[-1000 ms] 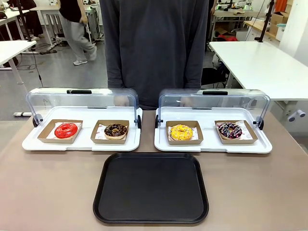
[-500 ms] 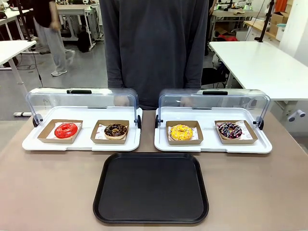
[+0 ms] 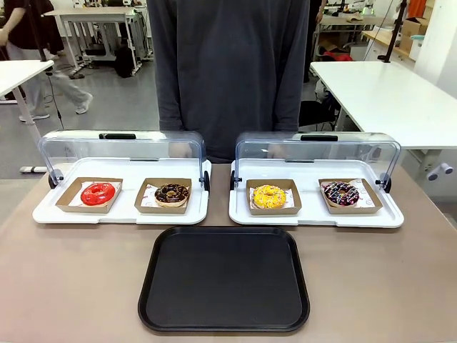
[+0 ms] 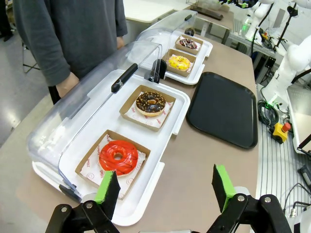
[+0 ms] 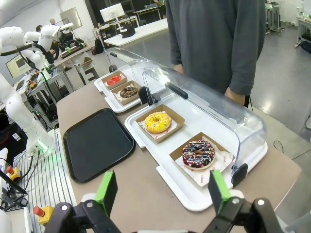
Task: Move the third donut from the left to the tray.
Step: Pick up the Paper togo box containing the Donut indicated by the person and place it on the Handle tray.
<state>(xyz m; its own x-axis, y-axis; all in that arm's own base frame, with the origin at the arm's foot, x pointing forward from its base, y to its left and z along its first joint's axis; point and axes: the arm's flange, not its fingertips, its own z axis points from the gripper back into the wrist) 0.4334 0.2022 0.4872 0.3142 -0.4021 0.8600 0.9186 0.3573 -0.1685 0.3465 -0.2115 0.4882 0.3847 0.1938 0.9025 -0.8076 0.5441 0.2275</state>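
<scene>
Brown table, workshop behind, yellow donut beyond black tray, left fingers and right fingers released

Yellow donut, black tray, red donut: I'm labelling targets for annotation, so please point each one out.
yellow donut (image 3: 262,196), front view, icing left of the hole.
black tray (image 3: 223,279), front view, bare middle of its floor.
red donut (image 3: 90,194), front view, icing left of the hole.

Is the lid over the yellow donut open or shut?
Open: the clear lid sits tipped back behind the yellow donut, leaving it uncovered.
</scene>
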